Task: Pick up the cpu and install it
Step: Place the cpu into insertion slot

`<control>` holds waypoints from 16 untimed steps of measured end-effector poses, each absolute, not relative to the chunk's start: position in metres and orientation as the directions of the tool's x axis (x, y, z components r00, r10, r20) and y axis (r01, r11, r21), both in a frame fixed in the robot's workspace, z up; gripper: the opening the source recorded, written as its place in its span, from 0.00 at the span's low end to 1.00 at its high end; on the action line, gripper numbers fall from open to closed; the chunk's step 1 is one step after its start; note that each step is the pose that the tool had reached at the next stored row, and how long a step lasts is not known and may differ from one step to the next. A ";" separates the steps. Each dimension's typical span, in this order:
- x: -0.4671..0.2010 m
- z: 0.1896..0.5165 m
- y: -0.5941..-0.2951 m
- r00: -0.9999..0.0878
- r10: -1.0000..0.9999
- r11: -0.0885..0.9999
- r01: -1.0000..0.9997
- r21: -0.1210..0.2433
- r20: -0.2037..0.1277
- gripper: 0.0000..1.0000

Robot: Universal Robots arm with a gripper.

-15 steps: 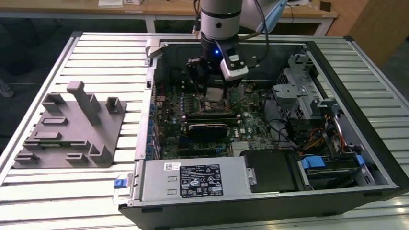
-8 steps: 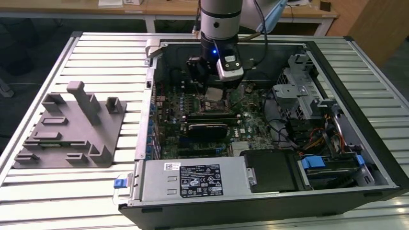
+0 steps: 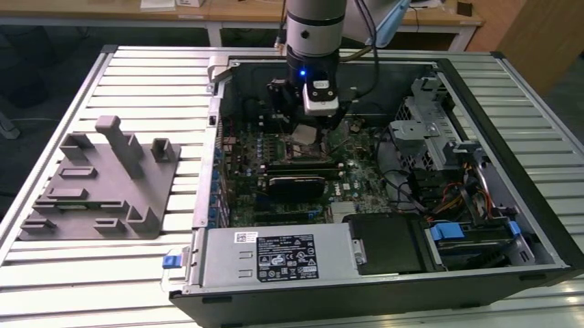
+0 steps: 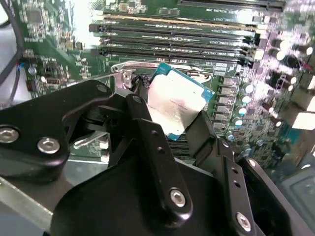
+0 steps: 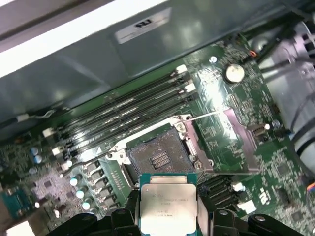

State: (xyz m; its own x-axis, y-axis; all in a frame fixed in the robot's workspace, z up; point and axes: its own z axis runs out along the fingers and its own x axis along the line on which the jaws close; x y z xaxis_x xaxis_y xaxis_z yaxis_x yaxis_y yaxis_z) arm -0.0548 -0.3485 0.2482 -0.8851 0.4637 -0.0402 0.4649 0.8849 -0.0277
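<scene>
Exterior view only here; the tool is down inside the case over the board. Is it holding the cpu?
Observer: Yes. In the second wrist view the tool grips the cpu by two opposite edges.
Operator: Is it seated in the socket?
Observer: No. In the first wrist view the socket is bare, its contacts showing, and the cpu is held short of it.
Operator: Is the load plate out of the way?
Observer: Yes. The load plate lies swung open beside the socket.
</scene>
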 end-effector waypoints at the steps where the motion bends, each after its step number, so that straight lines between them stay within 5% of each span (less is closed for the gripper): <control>1: -0.055 0.248 -0.349 -0.877 0.480 0.876 0.481 -0.028 -0.040 0.54; 16: -0.055 0.248 -0.349 -0.715 0.698 0.714 0.699 -0.028 -0.040 0.54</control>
